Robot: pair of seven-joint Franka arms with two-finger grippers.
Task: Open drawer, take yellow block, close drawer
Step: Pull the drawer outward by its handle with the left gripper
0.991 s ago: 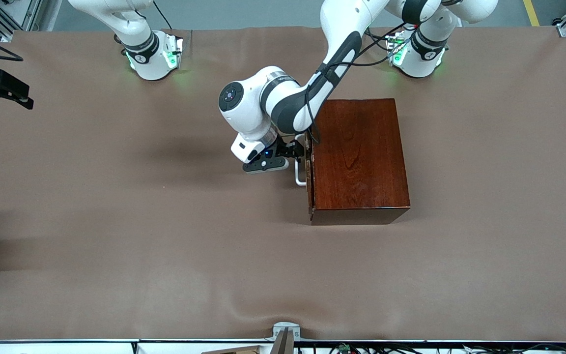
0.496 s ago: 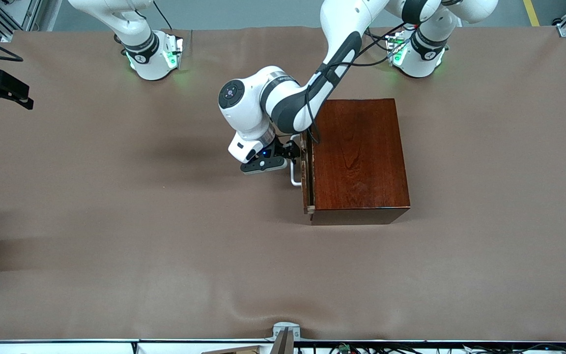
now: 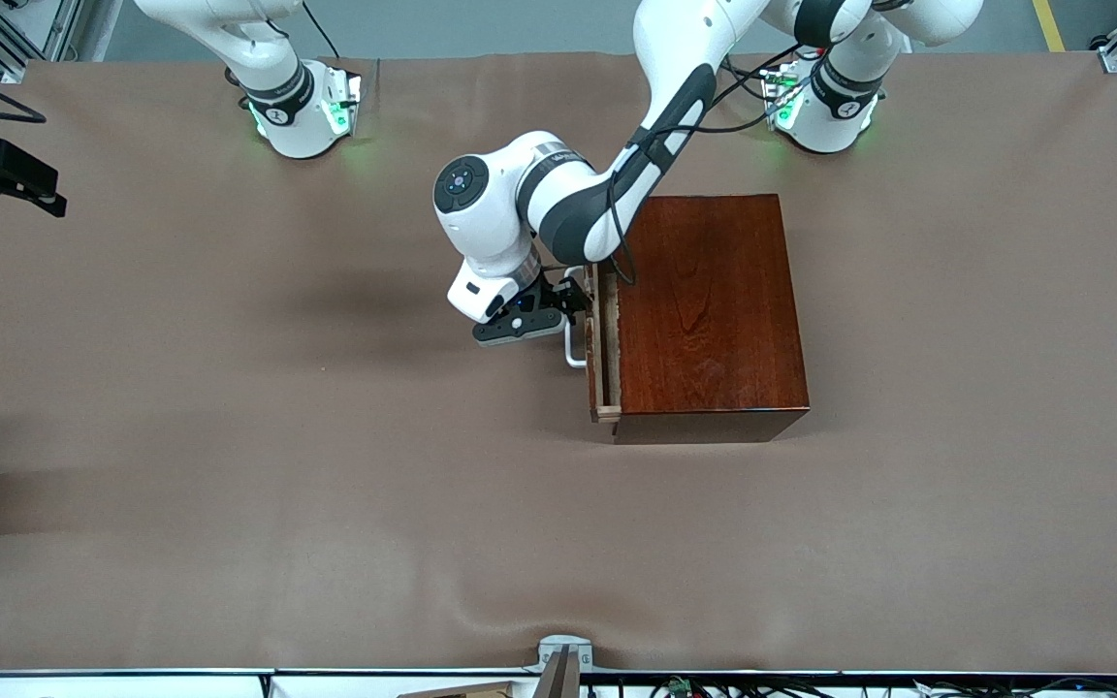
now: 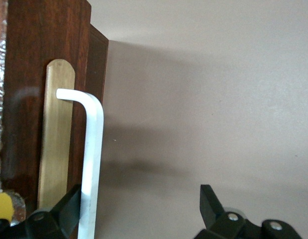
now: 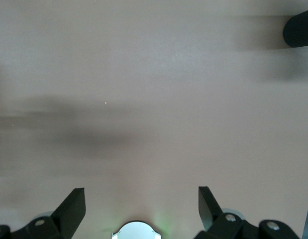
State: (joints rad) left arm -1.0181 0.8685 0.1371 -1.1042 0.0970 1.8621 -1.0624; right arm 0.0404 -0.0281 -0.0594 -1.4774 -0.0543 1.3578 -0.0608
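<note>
The glossy dark wooden box (image 3: 709, 310) stands in the middle of the table. Its drawer (image 3: 603, 373) faces the right arm's end and is out by a narrow gap that shows its pale wood lining. My left gripper (image 3: 575, 299) is open, with one finger hooked behind the white loop handle (image 4: 92, 149) and the other finger (image 4: 208, 201) well clear of it. A small corner of the yellow block (image 4: 0, 209) peeks from the drawer's gap in the left wrist view. My right gripper (image 5: 141, 206) hangs open over bare table and waits.
A black device on a mount (image 3: 11, 174) sits at the right arm's end of the table. A metal bracket (image 3: 563, 659) stands at the table edge nearest the front camera. Brown cloth covers the table all round the box.
The drawer has slid out a little toward the right arm's end, and my left gripper has moved that way with the handle. The right arm has not moved.
</note>
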